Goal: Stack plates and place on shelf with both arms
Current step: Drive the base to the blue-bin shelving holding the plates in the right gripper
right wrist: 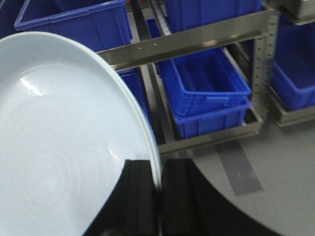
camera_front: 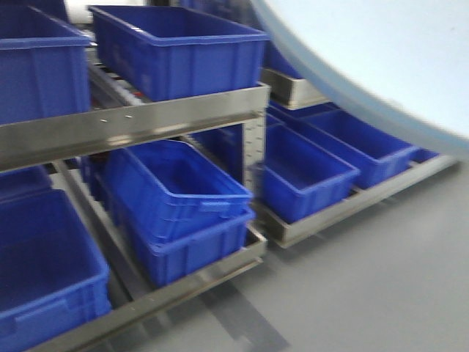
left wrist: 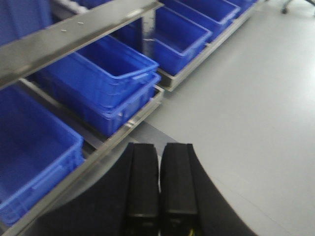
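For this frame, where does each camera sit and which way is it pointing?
Exterior front: off the arms, facing the metal shelf and its blue bins; no arm shows, only the plate at upper right.
Left wrist: behind the left tool, shut and empty, looking at the floor and shelf.
Right wrist: behind the right tool, which pinches the plate rim.
Shared: all three see the two nested blue bins.

- No text, label, brand, number or sign can be read in any view
- The plate (right wrist: 59, 147), the bins (camera_front: 176, 44) and the shelf rail (camera_front: 132, 121) show no legible marks
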Robot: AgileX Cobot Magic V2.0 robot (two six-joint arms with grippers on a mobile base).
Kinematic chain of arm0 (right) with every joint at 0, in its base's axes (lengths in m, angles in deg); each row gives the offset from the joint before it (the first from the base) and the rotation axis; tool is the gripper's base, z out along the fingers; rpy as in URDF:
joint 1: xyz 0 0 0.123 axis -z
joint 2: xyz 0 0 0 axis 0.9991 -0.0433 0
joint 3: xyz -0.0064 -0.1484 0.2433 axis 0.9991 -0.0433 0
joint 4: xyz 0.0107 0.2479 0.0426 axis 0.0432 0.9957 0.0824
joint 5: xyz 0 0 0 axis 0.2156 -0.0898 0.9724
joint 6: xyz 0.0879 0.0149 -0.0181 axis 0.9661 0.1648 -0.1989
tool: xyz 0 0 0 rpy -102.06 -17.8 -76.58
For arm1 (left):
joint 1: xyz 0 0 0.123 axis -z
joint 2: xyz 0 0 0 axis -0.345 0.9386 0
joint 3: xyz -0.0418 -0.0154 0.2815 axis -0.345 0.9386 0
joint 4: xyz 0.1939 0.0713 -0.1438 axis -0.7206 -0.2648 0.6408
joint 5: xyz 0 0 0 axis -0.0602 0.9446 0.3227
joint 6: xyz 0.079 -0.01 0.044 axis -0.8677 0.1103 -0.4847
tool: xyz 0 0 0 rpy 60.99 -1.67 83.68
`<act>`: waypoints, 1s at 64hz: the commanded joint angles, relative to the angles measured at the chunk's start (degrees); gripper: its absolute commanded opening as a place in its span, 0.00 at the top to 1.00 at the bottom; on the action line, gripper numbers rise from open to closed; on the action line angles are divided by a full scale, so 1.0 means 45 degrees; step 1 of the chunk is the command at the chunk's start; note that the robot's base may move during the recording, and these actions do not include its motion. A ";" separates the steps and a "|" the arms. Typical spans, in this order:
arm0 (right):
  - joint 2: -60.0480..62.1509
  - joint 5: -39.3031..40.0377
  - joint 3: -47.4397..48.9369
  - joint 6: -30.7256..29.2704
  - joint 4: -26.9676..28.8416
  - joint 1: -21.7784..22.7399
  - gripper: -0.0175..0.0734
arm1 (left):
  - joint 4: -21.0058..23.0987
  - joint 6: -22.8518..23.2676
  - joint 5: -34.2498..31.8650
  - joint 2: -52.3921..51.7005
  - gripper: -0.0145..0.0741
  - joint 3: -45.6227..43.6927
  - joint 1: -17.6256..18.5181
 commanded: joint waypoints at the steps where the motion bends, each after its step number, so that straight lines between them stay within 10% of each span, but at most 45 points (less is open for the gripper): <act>1: -0.0048 0.1113 0.0412 -0.0019 0.0386 -0.0007 0.75 | -0.0163 0.0114 -0.0864 0.0042 0.74 -0.0390 0.0040; 64: -0.0076 0.1115 0.0412 -0.0019 0.0386 -0.0007 0.75 | -0.0163 0.0114 -0.0864 0.0042 0.74 -0.0390 0.0040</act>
